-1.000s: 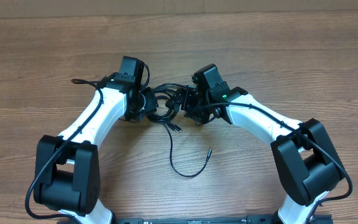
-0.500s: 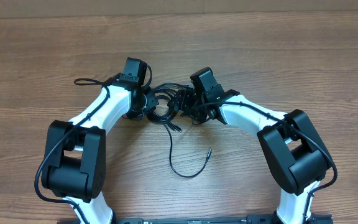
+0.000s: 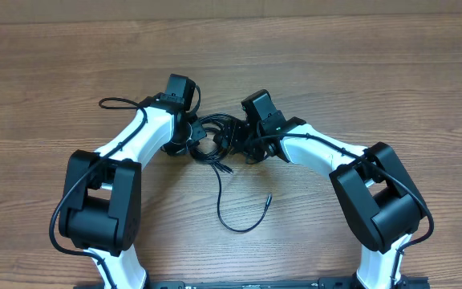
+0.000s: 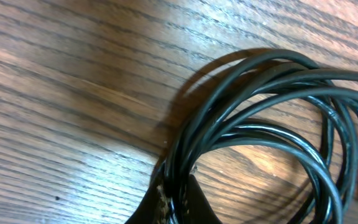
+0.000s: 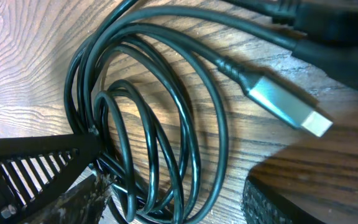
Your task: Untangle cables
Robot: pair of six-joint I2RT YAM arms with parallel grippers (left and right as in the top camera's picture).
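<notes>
Pinching the cables [image 4: 272, 56], the left gripper [image 4: 176, 205] is clamped; the right gripper [image 5: 173, 186] gapes wide, its camera alone showing a silver plug [image 5: 284, 106].

The coiled cables [image 3: 213, 135] are laid on the surface [image 3: 375, 64] near its middle, between the two arms. The left arm [image 3: 131, 144] is set at 9 o'clock of the coil, and the right arm [image 3: 319, 148] at 3 o'clock. A loose strand [image 3: 220, 193] is led from the coil toward 6 o'clock and is ended at 5 o'clock. In the left wrist view the coil is seen at 3 o'clock, and its rim lies between the left fingers [image 4: 174, 208] at 6 o'clock. In the right wrist view the right fingers [image 5: 36, 162] are found at 8 and 5 o'clock. The loops are partly between them and touch the 8 o'clock one. A plug [image 5: 284, 107] lies at 3 o'clock, just beside the loops.
</notes>
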